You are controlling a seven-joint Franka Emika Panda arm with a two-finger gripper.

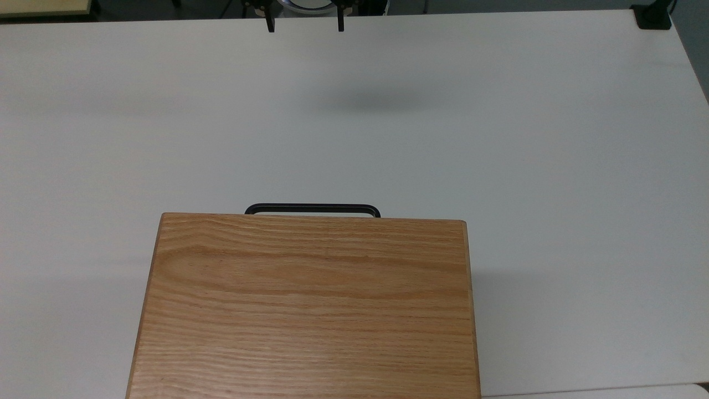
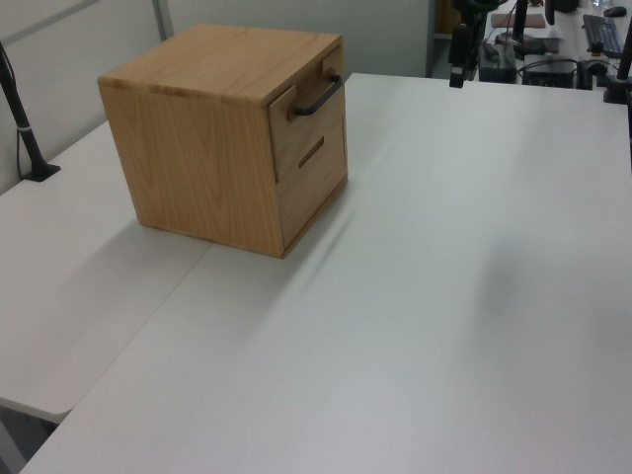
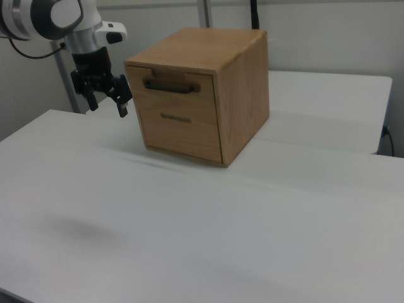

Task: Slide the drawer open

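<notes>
Jaws spread, far from drawer (image 3: 169,95); open table (image 1: 498,138) between

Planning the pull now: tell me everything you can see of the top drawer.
The drawer is the upper of two in a light oak cabinet standing on the white table. Its wide front panel carries a long thin black bar handle, horizontal and standing off the wood. The front looks flush with the cabinet, so it is shut. Nothing touches it; the gripper hangs open, well clear.
</notes>
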